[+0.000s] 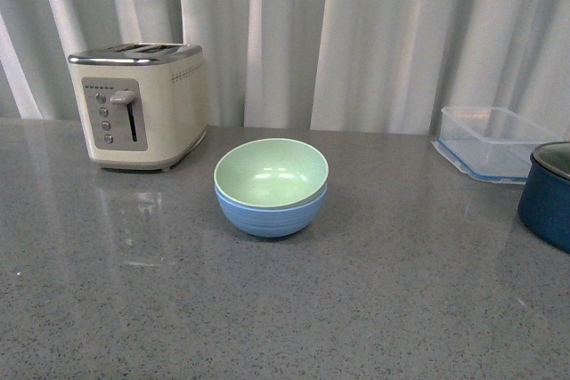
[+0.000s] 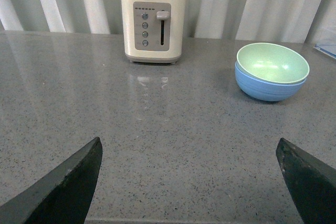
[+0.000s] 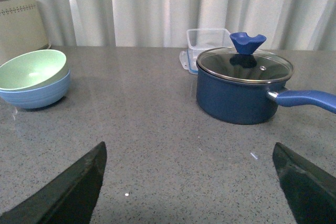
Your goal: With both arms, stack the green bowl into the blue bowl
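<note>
We see the green bowl sitting nested inside the blue bowl, its pale rim tilted slightly rather than flush — a thin band of blue shows below it. The stacked pair stands upright near the middle of the grey speckled tabletop, closer to the far edge than the near one.

Toward the far left corner stands a cream toaster with a chrome top, its lever raised, well apart from the bowls. Near the far right corner lies a clear plastic container, and just in front of it, at the right edge, a dark navy pot with a glass lid and a blue knob; its handle points away from the bowls. White curtains hang behind the table.

Neither arm shows in the front view. In the wrist views, the left gripper and the right gripper both hang above bare tabletop with their fingers spread wide — nothing between them, and both are well apart from the bowls.
</note>
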Motion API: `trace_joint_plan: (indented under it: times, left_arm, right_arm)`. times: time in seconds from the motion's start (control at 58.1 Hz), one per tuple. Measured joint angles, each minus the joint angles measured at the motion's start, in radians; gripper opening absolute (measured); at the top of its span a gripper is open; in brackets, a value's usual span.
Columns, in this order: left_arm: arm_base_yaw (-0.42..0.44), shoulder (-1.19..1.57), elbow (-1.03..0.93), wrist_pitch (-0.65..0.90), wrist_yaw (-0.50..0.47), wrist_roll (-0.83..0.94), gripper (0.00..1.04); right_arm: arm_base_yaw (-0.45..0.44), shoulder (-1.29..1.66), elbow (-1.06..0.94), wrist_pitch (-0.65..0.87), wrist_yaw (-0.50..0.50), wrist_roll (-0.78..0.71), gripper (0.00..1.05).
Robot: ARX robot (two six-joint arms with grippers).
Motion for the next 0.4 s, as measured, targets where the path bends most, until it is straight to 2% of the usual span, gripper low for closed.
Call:
trace_joint_plan:
  times: [0.396]
  left_arm:
    - [0.000, 0.000, 0.000, 0.000, 0.000, 0.000, 0.98]
  right_arm:
    - [0.000, 0.000, 0.000, 0.000, 0.000, 0.000, 0.95]
